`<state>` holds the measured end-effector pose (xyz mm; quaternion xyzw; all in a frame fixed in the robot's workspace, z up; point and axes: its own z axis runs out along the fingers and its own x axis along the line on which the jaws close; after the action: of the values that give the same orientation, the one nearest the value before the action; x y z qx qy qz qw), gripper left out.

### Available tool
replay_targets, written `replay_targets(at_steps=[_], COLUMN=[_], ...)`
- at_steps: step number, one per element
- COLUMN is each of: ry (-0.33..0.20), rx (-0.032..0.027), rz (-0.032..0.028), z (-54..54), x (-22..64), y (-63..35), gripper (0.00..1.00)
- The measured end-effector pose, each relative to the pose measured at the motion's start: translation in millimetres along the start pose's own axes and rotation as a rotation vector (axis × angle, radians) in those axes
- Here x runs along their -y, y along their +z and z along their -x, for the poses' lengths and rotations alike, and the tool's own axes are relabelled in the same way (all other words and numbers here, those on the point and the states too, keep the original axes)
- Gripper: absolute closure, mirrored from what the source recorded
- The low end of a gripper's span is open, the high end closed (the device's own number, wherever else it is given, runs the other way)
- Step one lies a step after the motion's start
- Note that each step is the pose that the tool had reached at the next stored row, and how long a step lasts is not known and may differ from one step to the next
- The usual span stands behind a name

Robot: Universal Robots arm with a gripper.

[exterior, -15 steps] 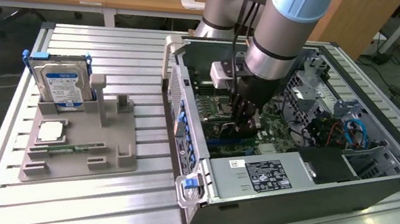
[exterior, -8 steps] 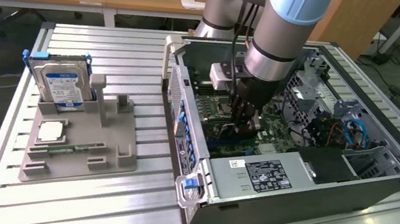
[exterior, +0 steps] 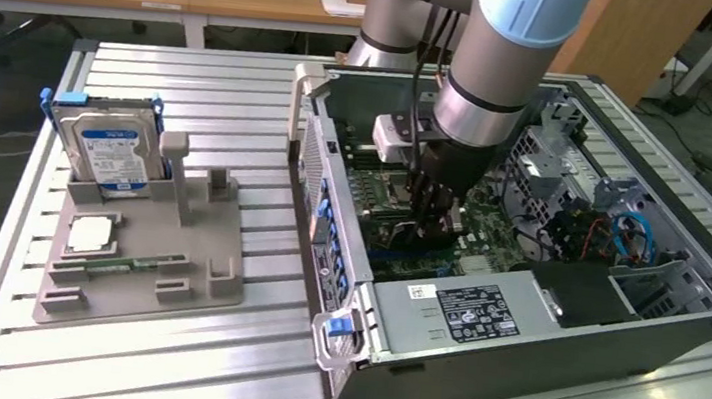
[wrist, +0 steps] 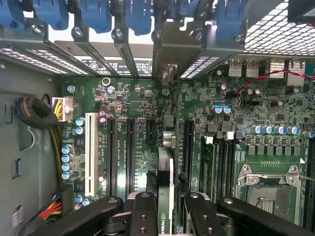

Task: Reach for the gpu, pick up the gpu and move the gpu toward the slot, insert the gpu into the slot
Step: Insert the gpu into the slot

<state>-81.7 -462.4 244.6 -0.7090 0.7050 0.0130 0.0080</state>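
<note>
No word or number can be made out with certainty. A logo-like green-and-white mark is seen on the thin card (wrist: 165,216) held edge-on between the claw's black fingers (wrist: 142,216). Illegible white printing is carried by the black power-supply label (exterior: 468,311) and the blue hard-drive label (exterior: 116,154).

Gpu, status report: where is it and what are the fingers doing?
Gripper fingers shut on the gpu, edge-on. Card hangs over the motherboard inside the computer case, above the slots. Nothing seen blocking.
</note>
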Motion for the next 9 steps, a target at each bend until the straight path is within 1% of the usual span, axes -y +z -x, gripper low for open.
replay_targets(at_steps=[5, 9], ry=[0.0, 0.0], rx=[0.0001, -0.0003], rz=[-0.0001, 0.0], z=[0.0, -0.2], x=[0.0, -0.3], y=[0.2, 5.6], gripper=[0.74, 0.74])
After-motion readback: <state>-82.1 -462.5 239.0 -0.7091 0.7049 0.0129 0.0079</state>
